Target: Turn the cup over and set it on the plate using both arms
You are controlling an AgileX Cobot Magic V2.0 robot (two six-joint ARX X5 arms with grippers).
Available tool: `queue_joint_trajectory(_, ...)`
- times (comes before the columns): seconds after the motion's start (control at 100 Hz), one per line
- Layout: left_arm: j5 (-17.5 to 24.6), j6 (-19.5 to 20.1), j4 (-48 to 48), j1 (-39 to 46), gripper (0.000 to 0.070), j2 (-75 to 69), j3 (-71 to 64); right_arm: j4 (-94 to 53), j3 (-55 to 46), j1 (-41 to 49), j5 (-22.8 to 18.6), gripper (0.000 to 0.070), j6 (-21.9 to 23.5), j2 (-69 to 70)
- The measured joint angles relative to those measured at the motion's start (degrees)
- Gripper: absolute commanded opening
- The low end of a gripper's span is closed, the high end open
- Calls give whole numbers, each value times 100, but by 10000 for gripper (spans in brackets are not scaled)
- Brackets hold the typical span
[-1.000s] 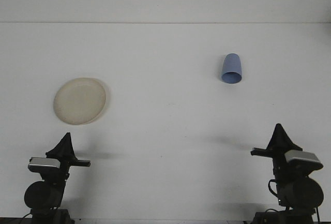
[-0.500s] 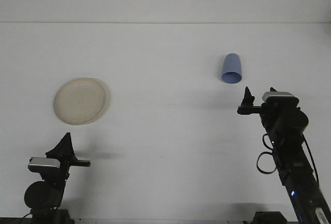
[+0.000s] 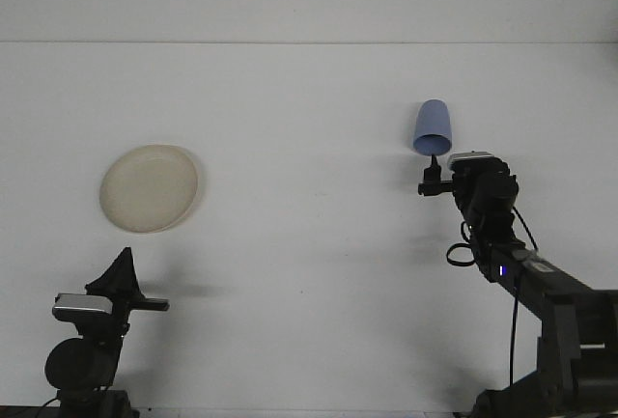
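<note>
right arm lines up on the fallen cup

while the left gripper (image 3: 124,265) sits parked near the table's front edge, its fingers brought together to a point and holding nothing, the right gripper (image 3: 434,169) reaches out just in front of the blue cup (image 3: 432,128). the cup lies on its side far right on the white table (image 3: 309,273), its open mouth turned toward the robot, so an approach from this side makes sense to me. the right fingers are spread wide. the pale plate (image 3: 150,187) waits well apart on the left, near the idle arm, which probably explains why both arms are needed.
</note>
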Motion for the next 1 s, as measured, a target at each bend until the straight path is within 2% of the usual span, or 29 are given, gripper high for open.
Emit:
queue_joint_trajectory(0.21,0,0,0,0,13,0,0,46,866,-42,52,559,-284,1080)
queue_joint_trajectory(0.46,0,0,0,0,13,0,0,114,1792,-114,153,553,-337,2039)
queue_joint_trajectory(0.55,0,0,0,0,13,0,0,111,2000,-136,181,488,-341,2166)
queue_joint_trajectory(0.6,0,0,0,0,13,0,0,114,2079,-146,184,427,-343,2190)
queue_joint_trajectory(0.81,0,0,0,0,13,0,0,131,2175,-151,184,0,-343,2194)
queue_joint_trajectory(1.0,0,0,0,0,13,0,0,107,2175,-153,79,0,-278,2194)
